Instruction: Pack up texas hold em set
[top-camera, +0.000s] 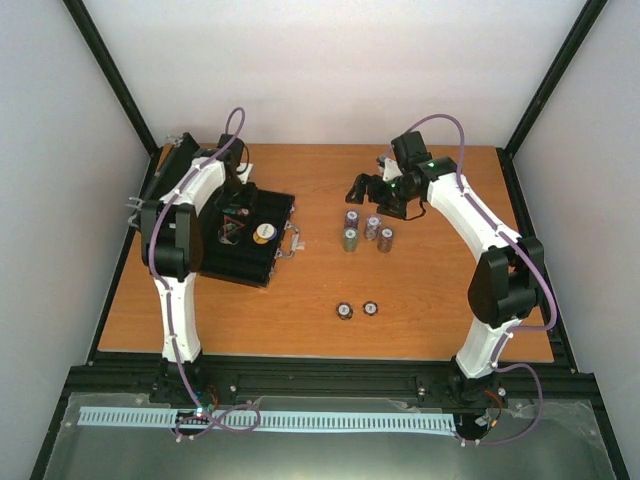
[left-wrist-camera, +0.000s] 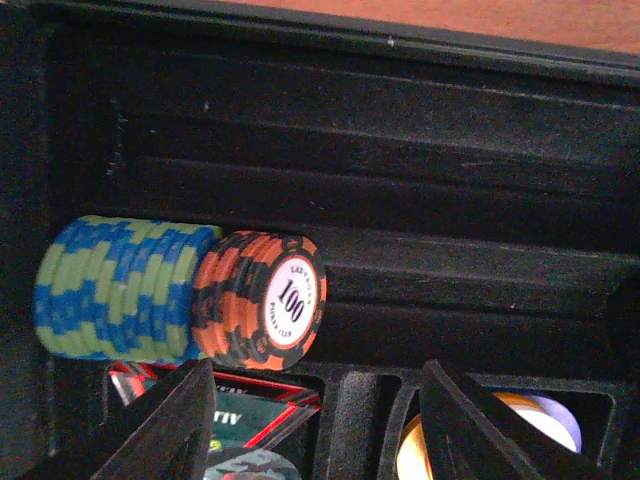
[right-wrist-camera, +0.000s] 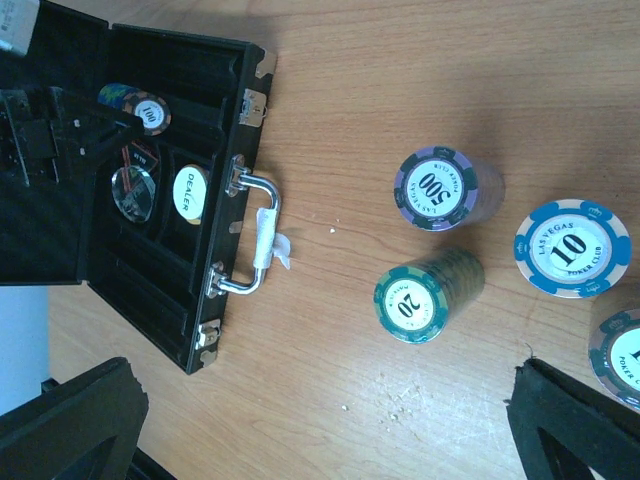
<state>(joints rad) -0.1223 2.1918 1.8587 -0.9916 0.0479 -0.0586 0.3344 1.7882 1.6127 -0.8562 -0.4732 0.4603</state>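
Risks, near to far:
- Two small round discs (top-camera: 344, 312) lie flat on the tabletop (top-camera: 430, 290), near centre. They are thin, so a tool could skid off them or shove them about.
- Four upright chip stacks (top-camera: 352, 218) stand close together, right of the case. The right tool (right-wrist-camera: 320, 372) hovers over them, spread wide and empty. Lowered at that spread, it may clip a neighbouring stack and topple it, scattering chips.
- The black case (top-camera: 215, 255) lies open at far left. The left tool (left-wrist-camera: 318, 368) is inside it, about half spread with nothing between its fingers, just above the chip row (left-wrist-camera: 180, 295) lying in a tray groove (left-wrist-camera: 450, 270). A nudge could roll those chips along the groove.

Count, near to far:
- Discs on tabletop: 2.
- Upright stacks: 4. These are the green 20 (right-wrist-camera: 425, 300), purple 500 (right-wrist-camera: 435, 188), blue 10 (right-wrist-camera: 572, 248) and a fourth stack (right-wrist-camera: 620, 360) cut off by the frame edge, value unread.
- Case: 1.
- In the case: 2 chip groups end to end, blue-green chips (left-wrist-camera: 120, 290) and orange-black 100 chips (left-wrist-camera: 265, 300), plus 1 white DEALER disc (right-wrist-camera: 190, 192).
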